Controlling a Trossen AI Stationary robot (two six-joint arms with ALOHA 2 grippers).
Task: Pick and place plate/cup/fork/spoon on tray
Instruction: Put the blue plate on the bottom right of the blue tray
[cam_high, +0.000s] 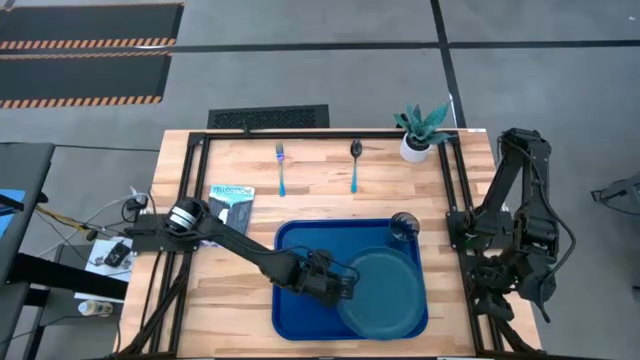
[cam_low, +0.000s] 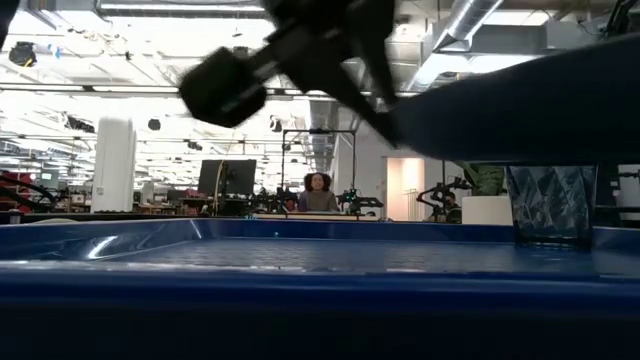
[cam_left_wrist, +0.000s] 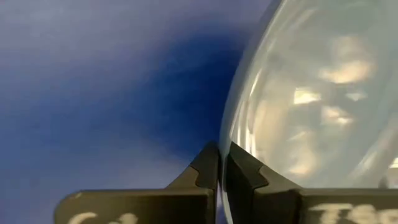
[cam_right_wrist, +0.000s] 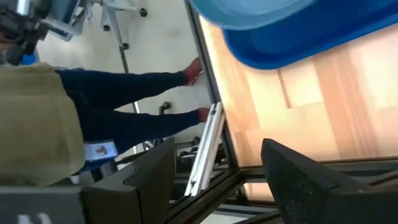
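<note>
The teal plate (cam_high: 385, 290) is over the near right part of the blue tray (cam_high: 292, 243), with my left gripper (cam_high: 345, 285) shut on its left rim. In the low view the plate's dark underside (cam_low: 530, 100) hangs above the tray floor (cam_low: 300, 255). The dark cup (cam_high: 404, 228) stands in the tray's far right corner. The fork (cam_high: 281, 168) and the spoon (cam_high: 354, 165) lie on the wood beyond the tray. My right gripper (cam_right_wrist: 217, 180) stands open with nothing between its fingers, off the table's right edge near the front. My left gripper pinches the plate's rim (cam_left_wrist: 225, 134) on its left side between the two fingers (cam_left_wrist: 205, 171). The fingers reach it from the table's left, slanting down. In the low view the tray floor shows under the plate; whether its far side touches the tray, I cannot tell.
A white pot with a green plant (cam_high: 425, 135) stands at the far right corner. A dark packet (cam_high: 231, 203) lies left of the tray. A person's legs (cam_right_wrist: 137, 106) show beyond the table's edge in the right wrist view; another person (cam_low: 317, 192) sits far behind.
</note>
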